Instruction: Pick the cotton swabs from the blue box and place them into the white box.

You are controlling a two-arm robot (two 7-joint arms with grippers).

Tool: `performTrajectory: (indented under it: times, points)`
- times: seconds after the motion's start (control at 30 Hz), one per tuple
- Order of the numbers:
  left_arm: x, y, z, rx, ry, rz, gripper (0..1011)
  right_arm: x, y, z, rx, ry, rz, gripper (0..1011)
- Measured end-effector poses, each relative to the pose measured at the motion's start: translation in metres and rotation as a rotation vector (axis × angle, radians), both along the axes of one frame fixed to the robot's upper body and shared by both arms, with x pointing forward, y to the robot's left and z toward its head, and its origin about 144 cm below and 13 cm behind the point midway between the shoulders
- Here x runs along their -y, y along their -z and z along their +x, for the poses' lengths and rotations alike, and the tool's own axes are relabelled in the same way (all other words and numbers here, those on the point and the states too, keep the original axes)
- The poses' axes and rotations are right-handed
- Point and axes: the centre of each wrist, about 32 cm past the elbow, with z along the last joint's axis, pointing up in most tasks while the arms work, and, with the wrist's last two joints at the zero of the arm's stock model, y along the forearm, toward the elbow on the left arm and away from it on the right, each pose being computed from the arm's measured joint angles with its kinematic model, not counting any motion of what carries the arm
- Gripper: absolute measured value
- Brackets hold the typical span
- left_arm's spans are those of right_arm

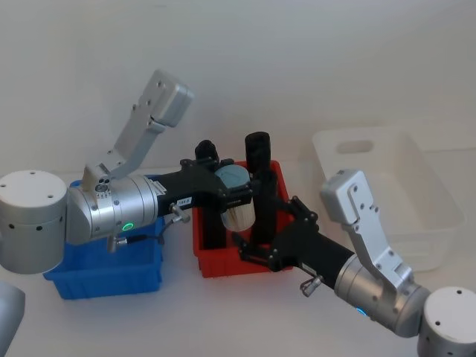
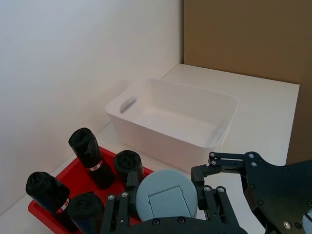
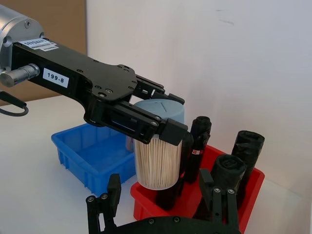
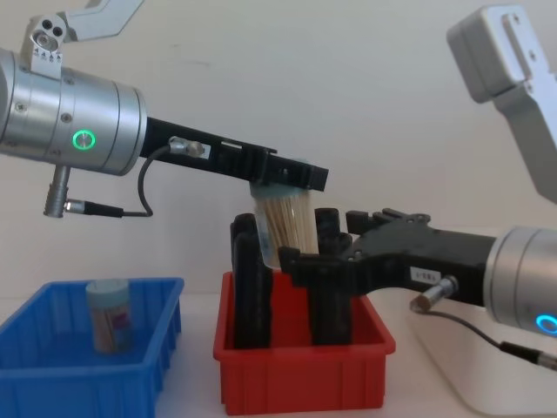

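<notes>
Cotton swabs point(image 3: 155, 161) are bound for the white box point(image 2: 146, 122); a second jar point(image 4: 109, 315) stands in the blue box point(image 4: 52, 366). My left gripper point(image 3: 157, 124) clamps the first above the red bin point(image 4: 305, 383), right gripper point(image 3: 161, 187) spread nearby. I judge it light, rigid, slick: hold under the lid.

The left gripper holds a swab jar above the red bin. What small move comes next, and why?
Probably the right gripper should ease forward until its open fingers flank the swab jar. The left gripper holds it by the lid end over the red bin, and the white box sits on the right arm's side, so a handover seems intended.
</notes>
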Motion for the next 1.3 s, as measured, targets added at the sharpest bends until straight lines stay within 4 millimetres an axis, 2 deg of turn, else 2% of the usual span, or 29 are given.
performTrajectory:
  times: [0.73,0.9,1.0,1.07,1.1,1.17,1.3]
  points:
    - [0.0,0.0,0.0,0.0,0.0,0.0,671,-0.021,0.005,0.021,0.042,-0.022,-0.028,1003]
    - [0.0,0.0,0.0,0.0,0.0,0.0,671,-0.025,0.006,0.025,0.047,-0.026,-0.031,933]
    - [0.0,0.0,0.0,0.0,0.0,0.0,671,-0.027,0.006,0.027,0.051,-0.03,-0.03,821]
    - [0.0,0.0,0.0,0.0,0.0,0.0,671,-0.028,0.006,0.028,0.052,-0.032,-0.03,810]
    - [0.0,0.0,0.0,0.0,0.0,0.0,671,-0.028,0.007,0.028,0.052,-0.033,-0.03,746]
    - [0.0,0.0,0.0,0.0,-0.002,0.001,671,-0.028,0.007,0.03,0.054,-0.033,-0.029,697]
    - [0.0,0.0,0.0,0.001,-0.003,0.001,671,-0.029,0.007,0.031,0.056,-0.035,-0.028,682]
